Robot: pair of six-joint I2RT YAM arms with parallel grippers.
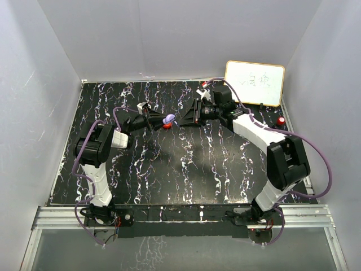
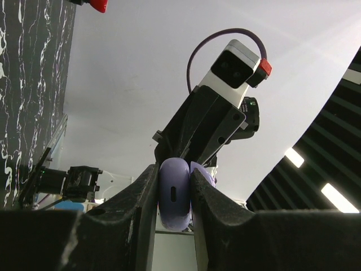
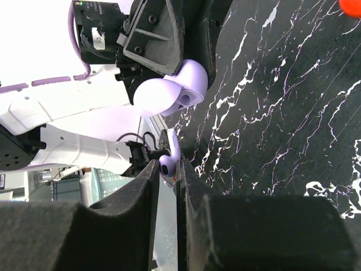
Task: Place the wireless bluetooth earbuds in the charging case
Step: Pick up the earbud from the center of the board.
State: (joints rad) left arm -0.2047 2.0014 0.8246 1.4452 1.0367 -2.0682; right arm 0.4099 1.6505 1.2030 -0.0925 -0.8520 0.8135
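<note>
- My left pincer (image 2: 174, 170) is clamped on the purple charging case (image 2: 174, 197), one finger pressed on each flat side.
- My right pincer (image 3: 167, 164) is nearly together, pinching the purple earbud (image 3: 166, 167) at the very tips.
- From above, the two pincers meet tip to tip over the back middle of the marbled table (image 1: 186, 169). The left forearm reaches in from the left and the right forearm from the right, both elbows bent out to the sides.
- Both wrists are rolled onto their sides, so the table stands upright in each wrist view.
- The case stands on edge between my left fingers. In the right wrist view it looks hinged open in two rounded halves, its mouth turned toward my right pincer.
- The earbud's long axis runs along my right fingers toward the case, close to it but apart.
- Most of the earbud sticks out past the pads, but I cannot tell which end leads.
- A small red piece (image 1: 167, 126) lies just below the case in the top view, too small to identify.
- A whiteboard (image 1: 255, 83) leans at the back right, its writing unreadable.
</note>
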